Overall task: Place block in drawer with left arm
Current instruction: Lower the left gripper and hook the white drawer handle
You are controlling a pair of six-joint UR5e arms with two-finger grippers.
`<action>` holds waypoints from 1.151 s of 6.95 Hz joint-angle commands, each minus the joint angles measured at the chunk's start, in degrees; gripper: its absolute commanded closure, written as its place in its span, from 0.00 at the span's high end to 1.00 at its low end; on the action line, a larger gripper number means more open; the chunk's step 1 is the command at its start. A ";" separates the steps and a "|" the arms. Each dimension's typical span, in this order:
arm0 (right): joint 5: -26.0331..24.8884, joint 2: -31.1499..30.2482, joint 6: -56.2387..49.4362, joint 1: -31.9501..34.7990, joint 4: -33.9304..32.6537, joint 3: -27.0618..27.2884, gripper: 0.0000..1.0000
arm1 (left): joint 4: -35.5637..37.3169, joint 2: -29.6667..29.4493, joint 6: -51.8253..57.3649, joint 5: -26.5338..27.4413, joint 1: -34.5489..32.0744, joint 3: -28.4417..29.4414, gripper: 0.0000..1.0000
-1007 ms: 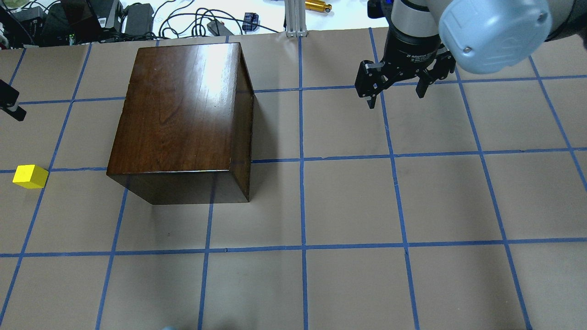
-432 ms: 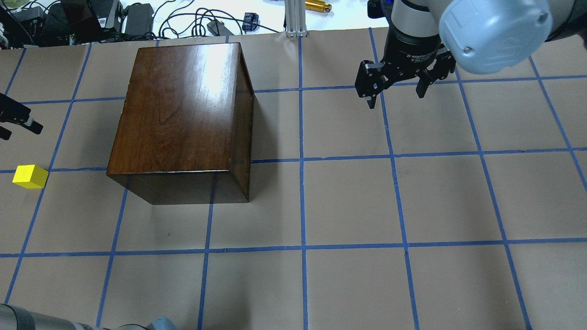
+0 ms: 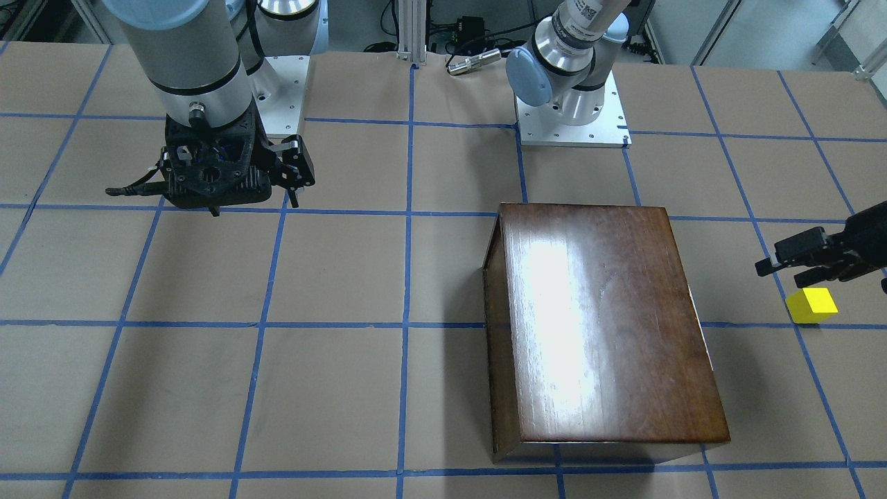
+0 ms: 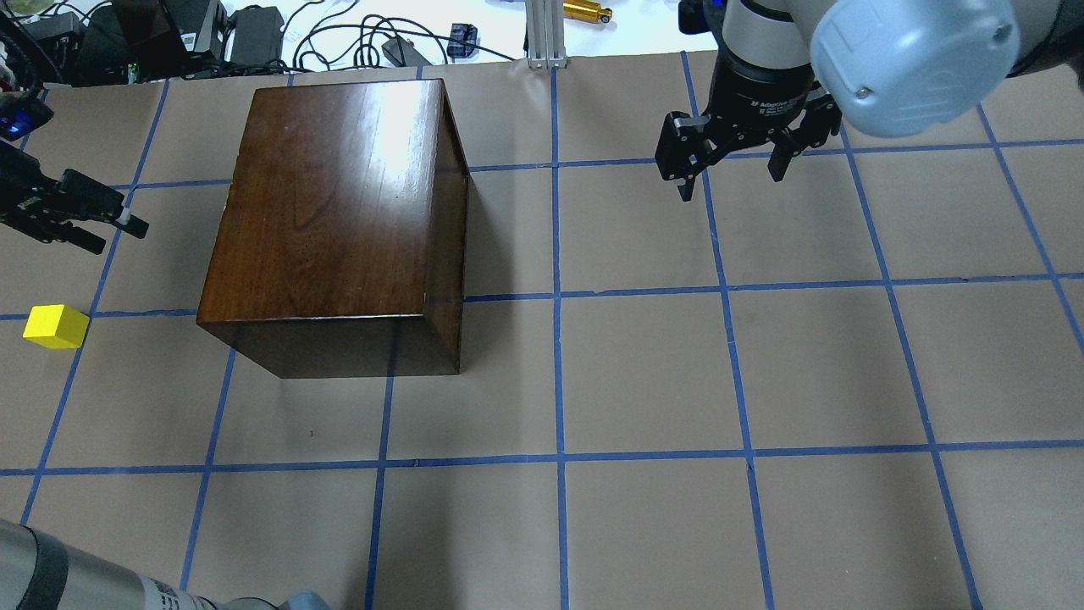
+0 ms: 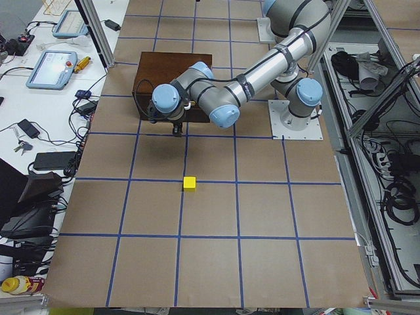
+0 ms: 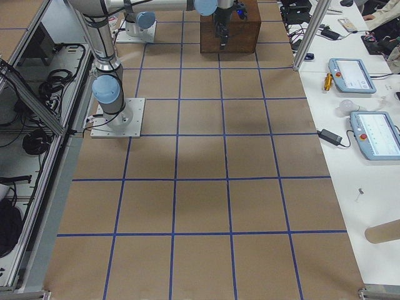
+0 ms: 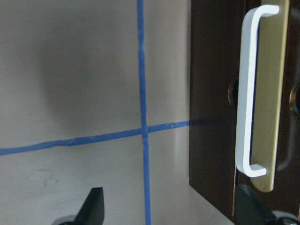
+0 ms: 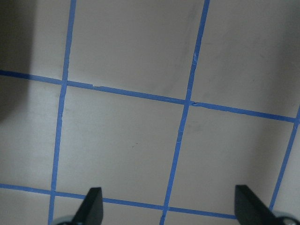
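My left fingers are spread wide and hold nothing. In the overhead view they hover at the left edge of the frame, apart from the wooden box and above the block in the picture. The block lies on the counter at the far left, beside a blue tape line, well apart from the box and touching neither it nor my fingers. In the front-facing view it sits at the right edge, just below my fingertips.

My left wrist view shows the drawer along the right side of the frame: its dark front panel, with a pale bar handle on a brass plate.

My right fingers are also spread wide and empty, hanging over bare counter at the upper right of the overhead view, well away from the box.
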 commanded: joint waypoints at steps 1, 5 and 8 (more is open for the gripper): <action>-0.02 -0.01 0.05 0.00 0.00 0.00 1.00 | 0.69 -2.04 -1.04 -2.31 -1.80 -0.04 1.00; -0.02 -0.01 0.05 0.00 0.00 0.00 1.00 | 5.60 -4.06 -4.48 -2.22 -6.37 -0.21 1.00; -0.02 -0.01 0.05 0.00 0.00 0.00 1.00 | 6.58 -6.52 -4.65 -2.31 -6.46 -0.21 1.00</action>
